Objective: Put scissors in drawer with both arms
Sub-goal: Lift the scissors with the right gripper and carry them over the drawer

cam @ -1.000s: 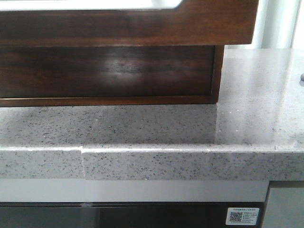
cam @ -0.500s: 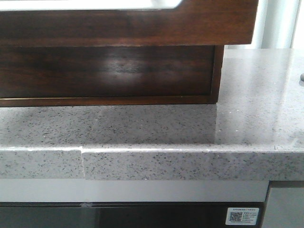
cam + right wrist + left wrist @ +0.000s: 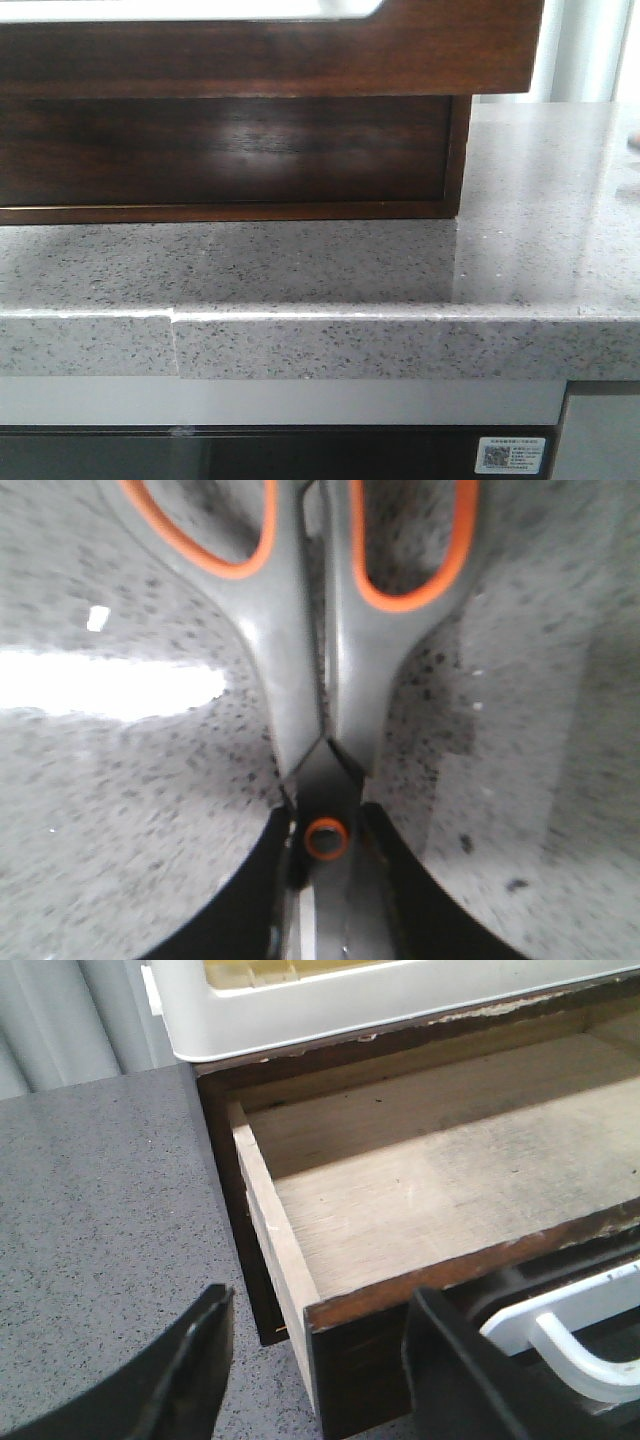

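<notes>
The drawer [image 3: 270, 60] is glossy dark brown wood with a pale strip along its top edge. It stands pulled out over the counter. In the left wrist view its bare wooden inside [image 3: 450, 1180] holds nothing. My left gripper [image 3: 320, 1310] is open at the drawer's front corner, one finger [image 3: 200, 1360] over the counter and the other [image 3: 450, 1370] before the drawer front. My right gripper [image 3: 328, 855] is shut on the scissors [image 3: 300, 680] at their orange pivot. The grey, orange-lined handles point away over the speckled counter. Neither gripper shows in the front view.
The grey speckled stone counter [image 3: 520, 260] carries the dark wooden cabinet [image 3: 230, 150] that holds the drawer. A white plastic tray [image 3: 300, 1010] sits on top of the cabinet. A white curved piece [image 3: 570, 1330] shows beside my left finger. The counter's front edge [image 3: 330, 345] runs across the front view.
In the front view a small dark thing at the counter's far right edge is now blurred and a little higher. The drawer and the cabinet have not moved.
</notes>
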